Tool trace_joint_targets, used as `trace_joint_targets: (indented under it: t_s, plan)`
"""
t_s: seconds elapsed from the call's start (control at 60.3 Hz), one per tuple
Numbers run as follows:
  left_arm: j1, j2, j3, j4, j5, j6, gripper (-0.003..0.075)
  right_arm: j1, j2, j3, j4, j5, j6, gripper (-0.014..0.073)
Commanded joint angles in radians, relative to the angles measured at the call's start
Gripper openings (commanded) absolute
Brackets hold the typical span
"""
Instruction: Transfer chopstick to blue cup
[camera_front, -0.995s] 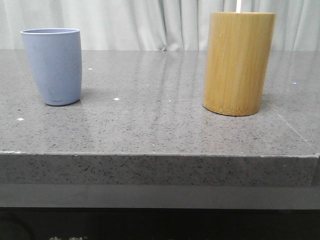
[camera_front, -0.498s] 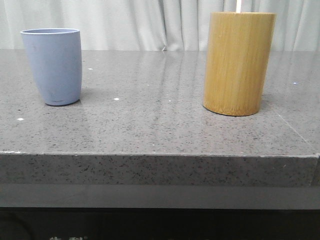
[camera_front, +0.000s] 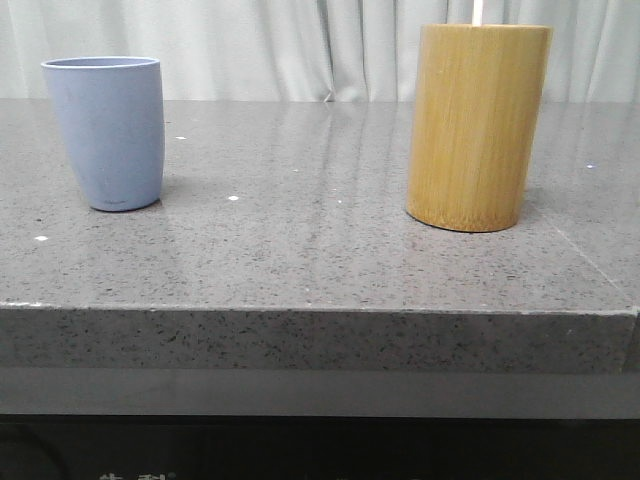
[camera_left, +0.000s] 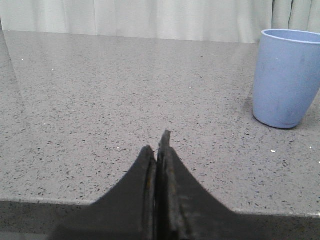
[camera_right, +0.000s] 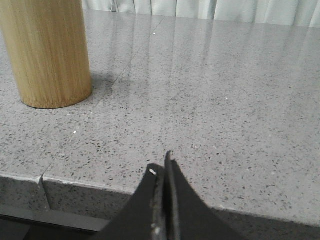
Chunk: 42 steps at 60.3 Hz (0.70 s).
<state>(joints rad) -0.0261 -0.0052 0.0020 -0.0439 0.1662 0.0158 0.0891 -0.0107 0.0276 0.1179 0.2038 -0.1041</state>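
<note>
The blue cup (camera_front: 104, 130) stands upright at the left of the grey stone table; it also shows in the left wrist view (camera_left: 285, 77). The top end of a pale chopstick (camera_front: 477, 11) sticks up out of the tall bamboo cylinder (camera_front: 476, 125) at the right; the rest is hidden inside. The cylinder shows in the right wrist view (camera_right: 47, 50) with its top cut off. My left gripper (camera_left: 159, 142) is shut and empty near the table's front edge, apart from the cup. My right gripper (camera_right: 162, 167) is shut and empty at the front edge, apart from the cylinder.
The grey speckled table (camera_front: 300, 230) has a thick front edge, with a seam line near its right end. A pale curtain (camera_front: 300, 45) hangs behind the table. Neither arm shows in the front view.
</note>
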Motion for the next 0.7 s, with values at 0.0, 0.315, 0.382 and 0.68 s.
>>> trace_joint_targets:
  t_s: [0.0, 0.315, 0.382, 0.68]
  plan:
    - [0.003, -0.023, 0.007, -0.009, -0.100, -0.008, -0.0019, -0.006, -0.020, -0.005, -0.006, -0.089, -0.003, -0.0112]
    - [0.003, -0.023, 0.007, -0.009, -0.176, -0.008, -0.0019, -0.006, -0.020, -0.016, 0.004, -0.171, -0.003, -0.0112]
    - [0.003, -0.023, 0.001, -0.009, -0.243, -0.016, -0.0019, -0.006, -0.020, -0.044, 0.004, -0.167, -0.003, -0.0112]
    - [0.003, 0.039, -0.315, -0.009, -0.072, -0.016, -0.0019, -0.006, 0.023, -0.345, 0.008, -0.015, -0.003, -0.0112]
